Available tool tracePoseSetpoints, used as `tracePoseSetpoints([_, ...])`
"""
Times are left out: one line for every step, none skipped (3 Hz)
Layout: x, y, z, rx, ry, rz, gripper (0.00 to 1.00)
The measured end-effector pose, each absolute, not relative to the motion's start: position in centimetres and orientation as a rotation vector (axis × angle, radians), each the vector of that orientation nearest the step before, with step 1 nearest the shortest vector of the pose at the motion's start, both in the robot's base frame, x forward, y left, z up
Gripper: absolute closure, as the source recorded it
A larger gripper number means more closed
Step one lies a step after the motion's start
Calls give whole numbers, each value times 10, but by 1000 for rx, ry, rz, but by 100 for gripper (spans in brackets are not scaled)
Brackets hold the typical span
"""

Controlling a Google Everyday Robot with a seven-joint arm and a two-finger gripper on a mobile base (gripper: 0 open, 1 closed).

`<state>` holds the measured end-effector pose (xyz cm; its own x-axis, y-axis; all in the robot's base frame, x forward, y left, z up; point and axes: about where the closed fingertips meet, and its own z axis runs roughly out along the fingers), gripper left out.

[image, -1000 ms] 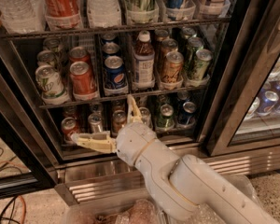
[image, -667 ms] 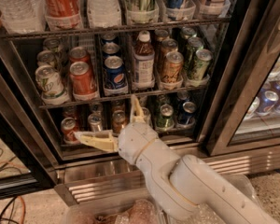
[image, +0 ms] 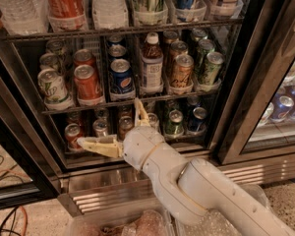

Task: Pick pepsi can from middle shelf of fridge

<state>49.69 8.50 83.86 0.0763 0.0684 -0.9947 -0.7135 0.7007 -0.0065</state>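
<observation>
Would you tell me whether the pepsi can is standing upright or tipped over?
Upright: the pepsi can stands top-up at the front of the middle shelf. The open pincer is below it, empty.

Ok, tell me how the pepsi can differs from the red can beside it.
The pepsi can is dark blue with a round logo; the red can is red. The pepsi can stands beside the bottle; the red can sits one row left. Both are upright, same size, silver-topped. The gripper is open below them, touching neither.
</observation>
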Motion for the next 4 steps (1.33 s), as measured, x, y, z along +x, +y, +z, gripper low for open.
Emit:
tracePoseSetpoints([511, 90, 837, -584, 1377, 639, 0])
tracePoseSetpoints([524, 87, 835, -531, 1400, 611, 0])
tracePoseSetpoints([535, 82, 832, -440, 1431, 552, 0])
tracePoseSetpoints([545, 72, 833, -359, 1440, 464, 0])
